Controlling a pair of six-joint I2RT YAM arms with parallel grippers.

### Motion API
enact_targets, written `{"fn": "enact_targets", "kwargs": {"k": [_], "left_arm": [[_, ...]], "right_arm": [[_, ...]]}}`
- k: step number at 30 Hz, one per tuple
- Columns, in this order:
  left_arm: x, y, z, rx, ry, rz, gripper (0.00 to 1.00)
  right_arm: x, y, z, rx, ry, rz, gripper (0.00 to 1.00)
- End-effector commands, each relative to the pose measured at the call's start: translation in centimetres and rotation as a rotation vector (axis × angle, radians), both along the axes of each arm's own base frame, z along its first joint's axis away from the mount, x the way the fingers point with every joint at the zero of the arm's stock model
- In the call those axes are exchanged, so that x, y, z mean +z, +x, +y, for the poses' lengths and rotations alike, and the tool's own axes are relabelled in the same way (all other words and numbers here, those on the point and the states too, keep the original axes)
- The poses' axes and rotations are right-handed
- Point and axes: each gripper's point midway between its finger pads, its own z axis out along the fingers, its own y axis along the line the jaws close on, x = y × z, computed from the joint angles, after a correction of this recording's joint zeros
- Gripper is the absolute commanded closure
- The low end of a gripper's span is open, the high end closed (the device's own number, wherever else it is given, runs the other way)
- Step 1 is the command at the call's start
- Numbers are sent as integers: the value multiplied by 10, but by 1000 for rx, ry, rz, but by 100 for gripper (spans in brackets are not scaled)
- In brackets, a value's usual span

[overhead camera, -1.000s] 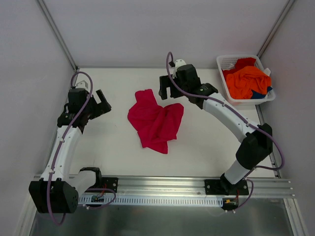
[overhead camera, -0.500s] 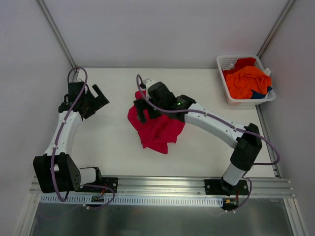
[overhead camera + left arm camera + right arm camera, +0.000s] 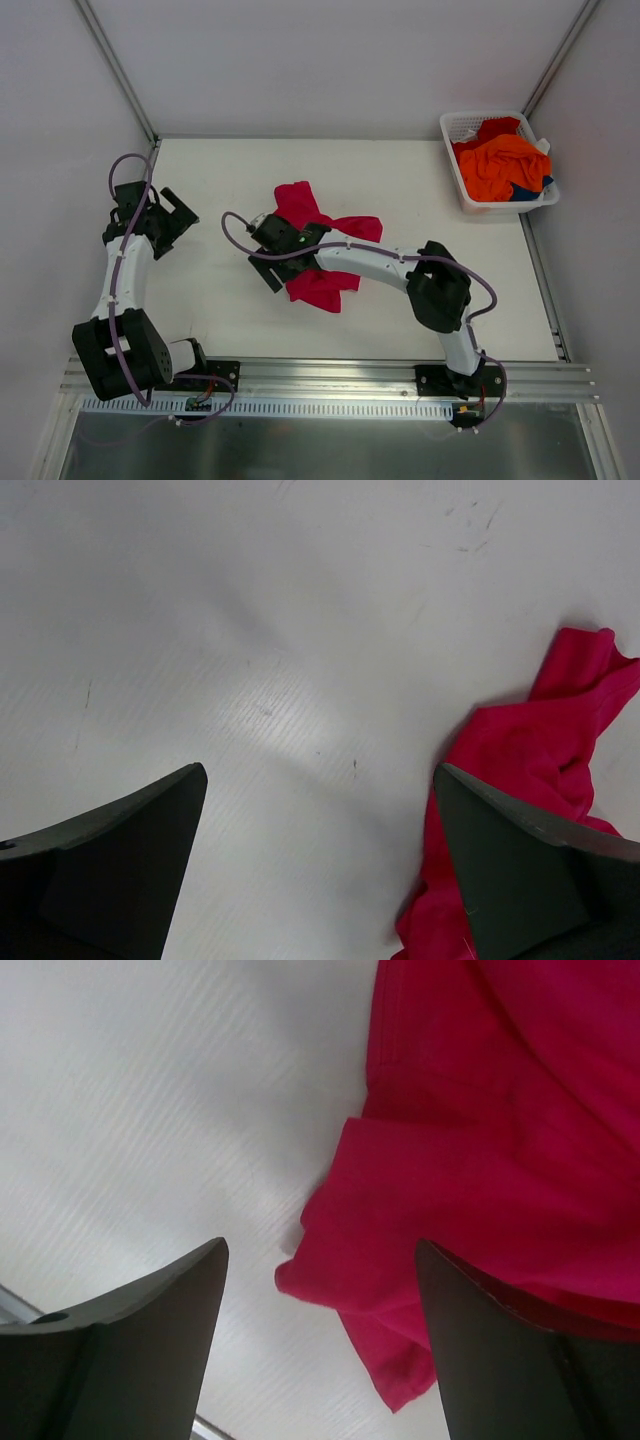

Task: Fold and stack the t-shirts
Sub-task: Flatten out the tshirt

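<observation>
White bench (image 3: 220, 300) carried our crumpled magenta t-shirt (image 3: 335, 228) mid-surface, soft and limp, best pinched at a hem corner, while our right hand (image 3: 268, 262) and left hand (image 3: 172, 207) stood apart, empty.

The right gripper (image 3: 262, 262) was swung across to the magenta-pink t-shirt's (image 3: 325, 255) left edge; the cloth was reshaped.

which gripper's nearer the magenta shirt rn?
Right. The right gripper is open over the magenta shirt's left edge; the left gripper, also open, sits apart near the table's left side.
</observation>
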Motion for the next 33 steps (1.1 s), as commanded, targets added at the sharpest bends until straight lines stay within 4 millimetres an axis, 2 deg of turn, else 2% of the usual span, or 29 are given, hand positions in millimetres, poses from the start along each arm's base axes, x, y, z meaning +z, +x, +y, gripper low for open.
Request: {"fn": "enact_targets", "kwargs": {"k": [1,8,14,18,26,31,33], "left_arm": [[9,-4,4,9,0,-40,1],[8,-6,4,10,-3,-38,1],[4,-7,5,12,-5,-28,1],[3,-7,5,11,-6,-28,1],[2,-5,5,4,-13,-24,1],[3,-3,5,-4,-11,-29,1],[2,-1,4,-12,-17,-27,1]], "right_arm": [[2,17,4,-44,-32,-63,21],[-37,22,14,-102,-69,-37,29],[-43,46,15,-147,-124,-139,30],[-38,59,13,-171,-146,-200,31],[-40,66,8,-182,-177,-237,46],[-43,71,12,-181,-177,-247,46],[-42,73,19,-175,-148,-239,42]]}}
